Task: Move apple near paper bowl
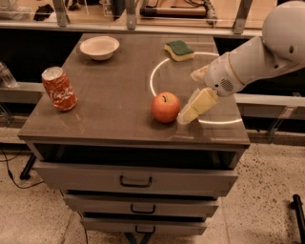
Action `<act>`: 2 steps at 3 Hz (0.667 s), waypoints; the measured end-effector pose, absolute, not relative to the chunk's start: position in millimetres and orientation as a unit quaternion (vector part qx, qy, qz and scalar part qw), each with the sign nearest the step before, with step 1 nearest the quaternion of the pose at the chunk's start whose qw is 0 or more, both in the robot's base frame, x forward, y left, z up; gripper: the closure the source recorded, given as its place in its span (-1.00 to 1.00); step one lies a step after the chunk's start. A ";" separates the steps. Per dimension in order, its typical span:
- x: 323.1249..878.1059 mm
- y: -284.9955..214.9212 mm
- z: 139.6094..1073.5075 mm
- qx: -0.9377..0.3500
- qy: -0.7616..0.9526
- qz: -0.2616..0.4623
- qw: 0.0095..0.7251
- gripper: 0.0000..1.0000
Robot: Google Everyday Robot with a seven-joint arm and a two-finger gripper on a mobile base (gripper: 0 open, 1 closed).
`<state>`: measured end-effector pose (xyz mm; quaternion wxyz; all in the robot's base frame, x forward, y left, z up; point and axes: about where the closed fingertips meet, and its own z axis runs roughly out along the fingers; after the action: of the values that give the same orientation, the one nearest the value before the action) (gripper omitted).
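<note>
Approach step: the empty, spread gripper point(188, 98) hangs just right of the round red-orange apple point(165, 107). Next: straddle it, clamp, carry to the shallow off-white paper bowl point(99, 47).

The arm point(257, 57) runs out of the picture at the right and top edges, so its upper part is out of sight. The gripper point(193, 108) hangs low just right of the apple point(165, 107); whether it touches the fruit cannot be told. The arm covers part of the bright ring point(152, 81) on the tabletop point(109, 105). The lowest drawer point(143, 225) is wholly in view above the bottom edge. At the left edge a clear object point(5, 75) is half cut off and too blurred to name. A dark bar point(298, 217) at the lower right is also cut off. The clutter point(45, 9) along the top edge is cropped and blurred.
</note>
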<state>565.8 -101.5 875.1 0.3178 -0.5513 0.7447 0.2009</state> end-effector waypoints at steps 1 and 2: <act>557.0 -75.3 866.7 -0.559 0.728 0.233 0.322 -1.00; 554.4 -55.2 863.0 -0.568 0.714 0.247 0.327 -0.62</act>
<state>554.4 -55.2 863.0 0.3267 -0.5677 0.7141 0.2469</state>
